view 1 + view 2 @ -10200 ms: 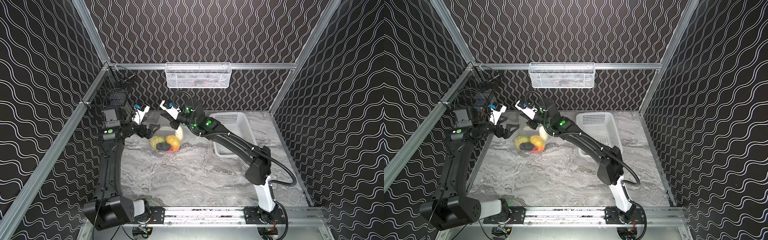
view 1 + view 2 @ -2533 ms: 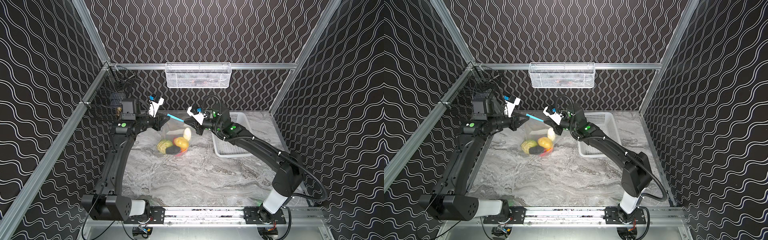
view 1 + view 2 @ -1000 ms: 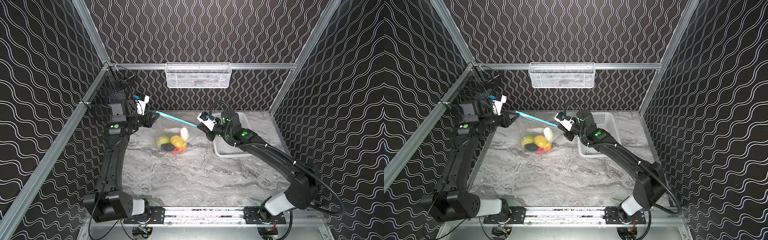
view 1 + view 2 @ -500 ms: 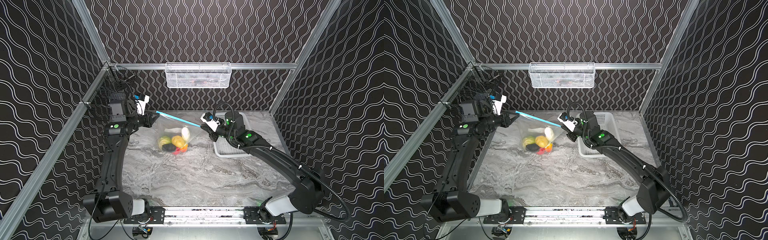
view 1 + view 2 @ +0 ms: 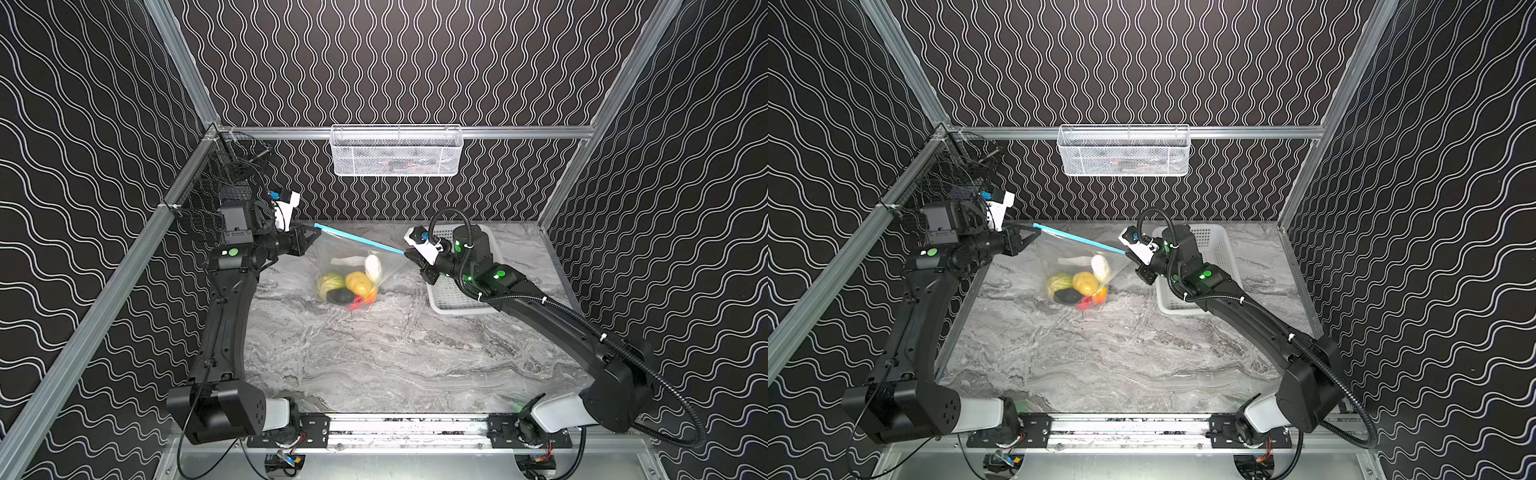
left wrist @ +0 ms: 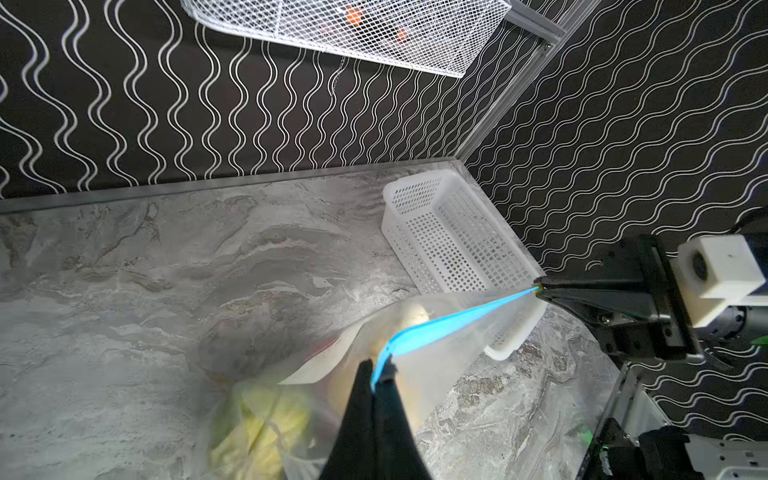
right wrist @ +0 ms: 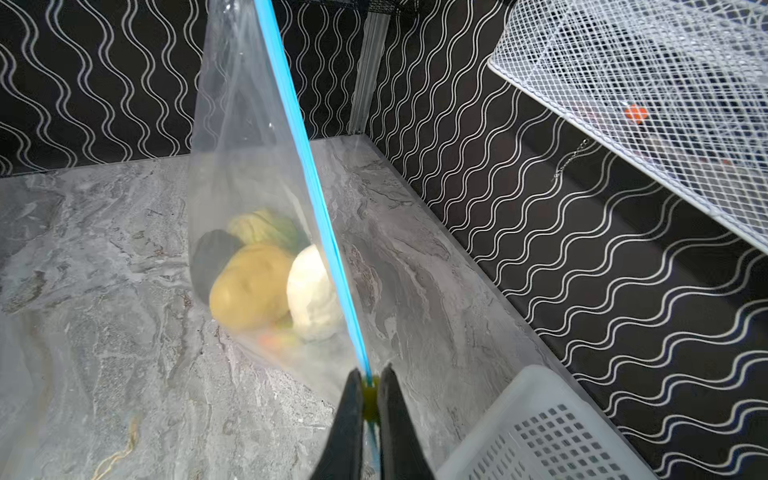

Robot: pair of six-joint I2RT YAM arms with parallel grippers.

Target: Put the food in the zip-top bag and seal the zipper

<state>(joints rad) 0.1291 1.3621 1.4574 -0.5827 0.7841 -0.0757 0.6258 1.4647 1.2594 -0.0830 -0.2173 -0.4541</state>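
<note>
The zip-top bag (image 5: 353, 259) hangs over the table (image 5: 374, 353) toward ten o'clock from the table's middle, strung between the two arms by its mouth. The food (image 5: 351, 284) is all inside, piled in the sagging bottom. Whether that bottom rests on the table or hangs just clear of it cannot be told.

The zipper (image 5: 359, 239) is pulled into a straight blue line running from about ten o'clock to about four o'clock in both top views. At the ten o'clock end the left gripper (image 5: 311, 237) is clenched on the end of the strip. At the four o'clock end the right gripper (image 7: 369, 384) is clenched on the yellow slider tab (image 7: 369, 390). The slider looks to be at or near the end of its run, so the seal is probably made or nearly so.

- **Overpulling:** more pull on so taut a line could drag the strip out of the left jaws, or strain the slider at the end of its track.
- **Unsealed gap:** a short gap may remain by the slider, hidden between the fingers.
- **Uneven release:** if one side lets go first, the loaded bag could swing toward the white basket (image 5: 453, 309) at four o'clock.
</note>
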